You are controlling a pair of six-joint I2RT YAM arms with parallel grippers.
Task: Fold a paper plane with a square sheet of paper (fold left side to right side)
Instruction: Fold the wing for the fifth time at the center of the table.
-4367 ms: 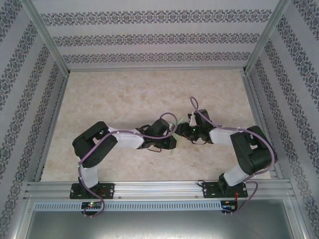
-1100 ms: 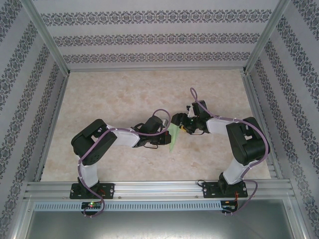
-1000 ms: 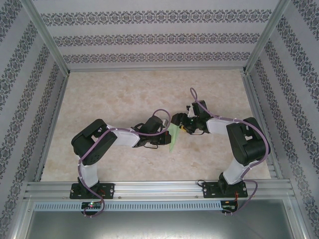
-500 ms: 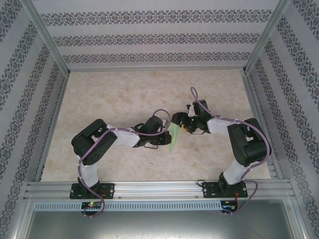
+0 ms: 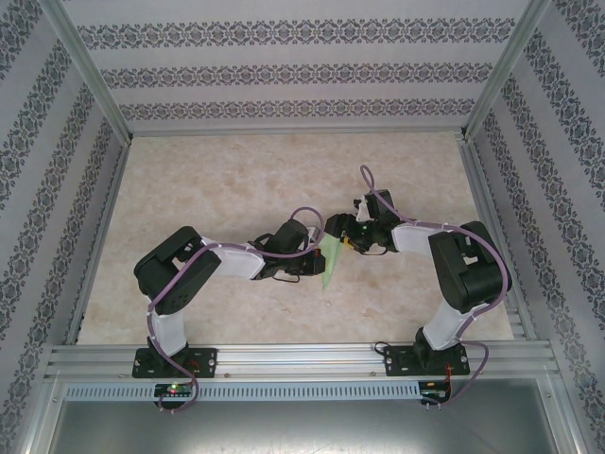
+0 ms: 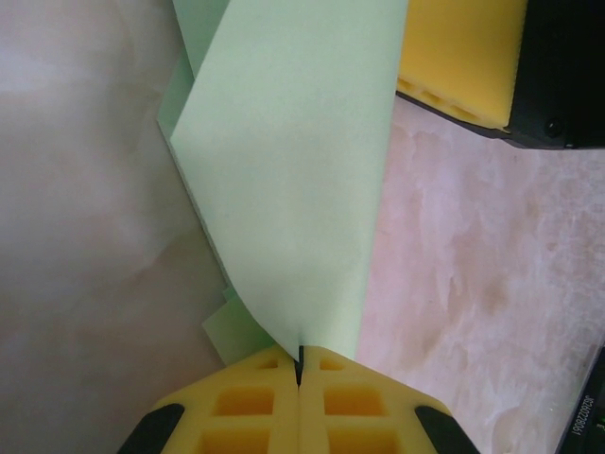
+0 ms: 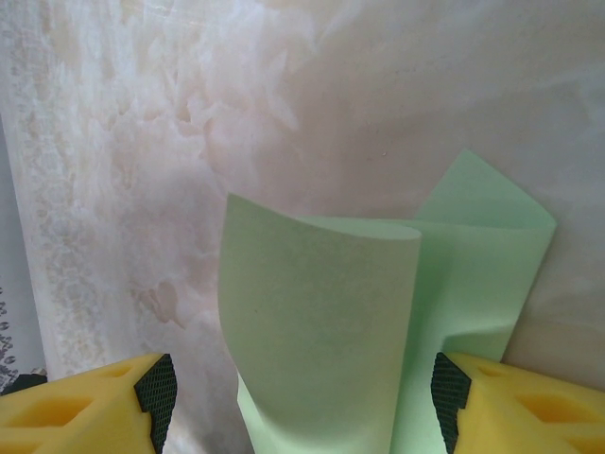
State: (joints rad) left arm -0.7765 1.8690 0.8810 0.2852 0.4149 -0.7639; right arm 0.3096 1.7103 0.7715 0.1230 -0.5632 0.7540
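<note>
Both arms were bent inward, elbows out, wrists meeting mid-counter [image 5: 236, 180]. The left hand [image 6: 299, 364] had its yellow pads pinched tight on the square sheet of paper [image 6: 293, 170], which curled up off the surface. The right hand [image 7: 302, 416] was spread wide, with the curl sitting between its fingers.

Against 4.4 s ago: the left gripper [image 6: 299, 374] sits further back to the left, no longer nose to nose with the right gripper [image 5: 338, 230], which is now up and farther out. The paper [image 5: 329, 257] was only slivers under both wrists. It now shows as a green strip running from the left fingertips to between the right fingers. The right elbow [image 5: 468, 270] is drawn inward.
</note>
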